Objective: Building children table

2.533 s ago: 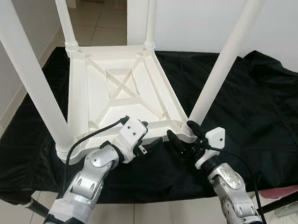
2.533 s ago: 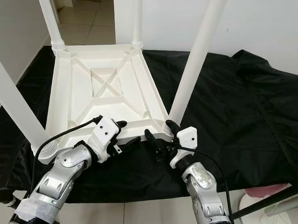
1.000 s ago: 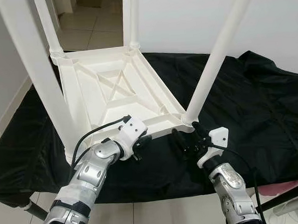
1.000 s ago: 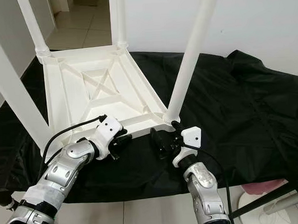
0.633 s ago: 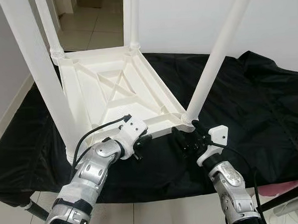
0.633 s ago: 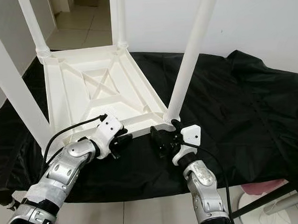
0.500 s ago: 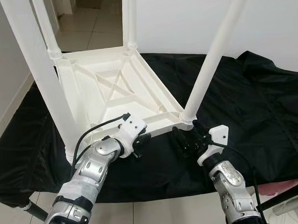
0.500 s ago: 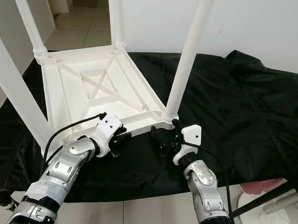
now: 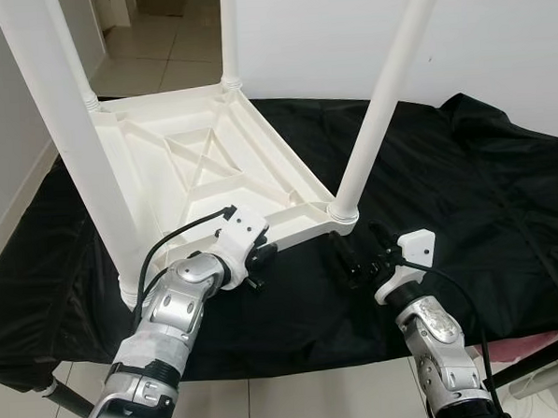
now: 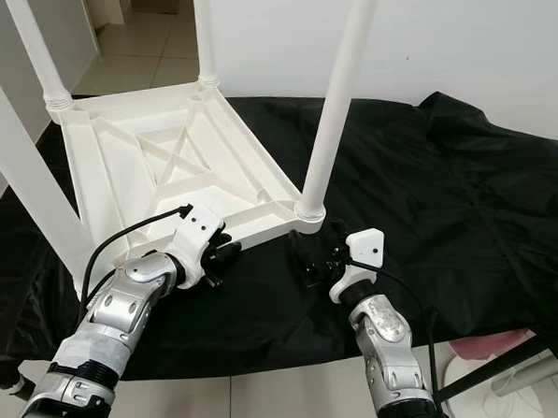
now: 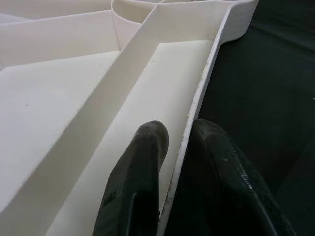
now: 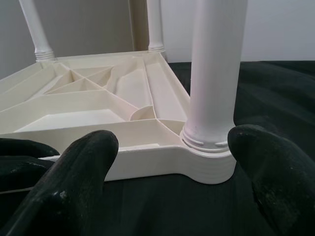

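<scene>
A white plastic children's table lies upside down on a black cloth, its legs pointing up. My left gripper is shut on the table's near rim, one black finger inside the rim and the other outside. My right gripper stands open just in front of the near right leg, a little apart from its base. In the right wrist view, this gripper faces the leg, whose socket sits between the two spread fingers.
The black cloth covers a low surface whose front edge is just below my arms. A white wall stands behind, and a tiled floor leads through a doorway at the back left. Something pink lies on the floor at the lower right.
The table has slid and turned away to the left with my left gripper on its rim. The near right leg's base has drawn away from my right gripper's fingers.
</scene>
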`<state>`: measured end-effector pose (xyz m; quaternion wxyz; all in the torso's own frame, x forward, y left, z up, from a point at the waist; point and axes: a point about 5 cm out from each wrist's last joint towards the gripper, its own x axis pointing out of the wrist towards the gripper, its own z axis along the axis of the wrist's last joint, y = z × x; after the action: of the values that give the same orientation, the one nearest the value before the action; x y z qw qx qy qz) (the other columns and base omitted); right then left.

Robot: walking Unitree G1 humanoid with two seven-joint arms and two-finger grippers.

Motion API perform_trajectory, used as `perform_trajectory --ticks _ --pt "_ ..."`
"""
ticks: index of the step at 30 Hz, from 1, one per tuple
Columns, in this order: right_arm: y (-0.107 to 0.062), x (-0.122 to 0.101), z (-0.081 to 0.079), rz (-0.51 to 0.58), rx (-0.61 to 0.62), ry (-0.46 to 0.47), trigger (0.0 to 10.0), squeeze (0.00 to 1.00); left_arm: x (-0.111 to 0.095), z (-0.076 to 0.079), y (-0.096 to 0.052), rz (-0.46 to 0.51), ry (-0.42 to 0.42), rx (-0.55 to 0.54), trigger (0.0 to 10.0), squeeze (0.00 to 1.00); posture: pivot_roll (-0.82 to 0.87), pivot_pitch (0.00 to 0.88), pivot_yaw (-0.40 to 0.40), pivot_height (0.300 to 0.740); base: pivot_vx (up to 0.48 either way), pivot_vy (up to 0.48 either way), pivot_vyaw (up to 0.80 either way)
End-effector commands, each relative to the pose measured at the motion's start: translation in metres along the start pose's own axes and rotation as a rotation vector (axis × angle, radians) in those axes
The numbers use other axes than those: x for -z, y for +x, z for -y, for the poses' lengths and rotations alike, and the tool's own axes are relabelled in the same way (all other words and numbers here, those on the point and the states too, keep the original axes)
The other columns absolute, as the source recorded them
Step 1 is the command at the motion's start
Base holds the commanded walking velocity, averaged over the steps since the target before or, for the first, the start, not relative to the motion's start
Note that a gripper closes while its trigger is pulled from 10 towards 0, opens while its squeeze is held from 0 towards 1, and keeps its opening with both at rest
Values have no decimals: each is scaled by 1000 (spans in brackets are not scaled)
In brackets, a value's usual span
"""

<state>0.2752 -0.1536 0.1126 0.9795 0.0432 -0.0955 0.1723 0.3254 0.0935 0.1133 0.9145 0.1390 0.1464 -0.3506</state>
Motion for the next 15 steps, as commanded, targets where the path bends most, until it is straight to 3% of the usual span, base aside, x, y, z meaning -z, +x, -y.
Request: perform_trajectory --ticks 1,4,8,15 --pt "-2 1 5 -8 13 -12 10000 0 43 -24 -14 -189 -63 -505 0 0 -29 3 -75 740 0 0 0" --pt "-2 1 5 -8 13 -14 10000 0 43 -23 -15 -191 -62 -512 0 0 -29 4 -75 740 0 0 0" --pt "-2 2 6 -11 13 -19 10000 0 38 9 -6 -156 -51 -364 0 0 -25 9 -76 740 0 0 0" --pt "-3 3 6 -14 13 -20 10000 0 31 34 2 -141 -51 -287 0 0 -28 10 -71 740 0 0 0"
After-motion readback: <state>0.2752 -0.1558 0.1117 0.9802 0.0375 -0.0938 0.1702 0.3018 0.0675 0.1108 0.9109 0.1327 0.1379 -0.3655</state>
